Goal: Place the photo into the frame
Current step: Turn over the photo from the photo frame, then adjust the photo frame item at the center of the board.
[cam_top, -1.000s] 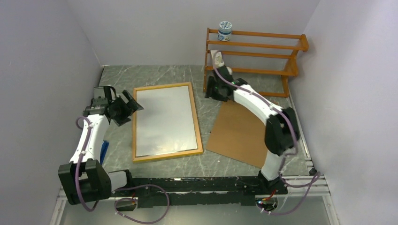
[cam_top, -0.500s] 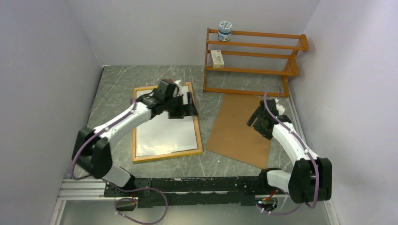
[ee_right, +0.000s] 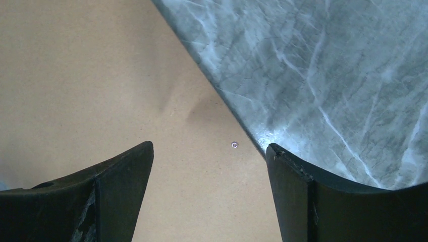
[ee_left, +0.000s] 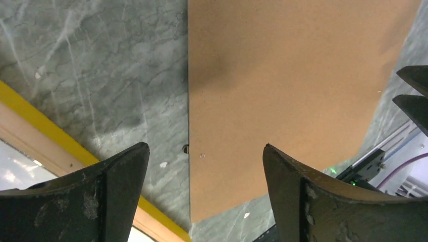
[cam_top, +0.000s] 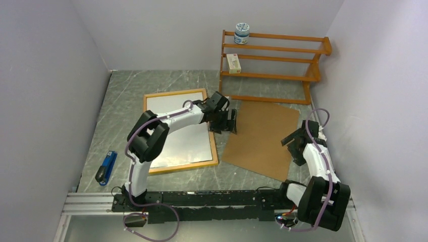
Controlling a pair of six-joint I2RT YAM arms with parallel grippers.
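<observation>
Open table [cam_top: 227, 174] between frame [cam_top: 181, 167] and board [cam_top: 262, 138] — rack [cam_top: 272, 65] behind

The left arm [cam_top: 171, 117], white links with black joints, rises from its base at 7 o'clock in the top view. It folds at a black elbow and stretches its forearm toward 2 o'clock, ending near the centre. The left gripper [cam_top: 229, 122], black and two-fingered, points downward with its jaws spread wide. The right arm [cam_top: 318, 161], of the same build, stands at 4 o'clock, its forearm running toward 12 o'clock. The right gripper [cam_top: 293, 146] turns toward 9 o'clock, tilted downward, jaws likewise wide apart.
</observation>
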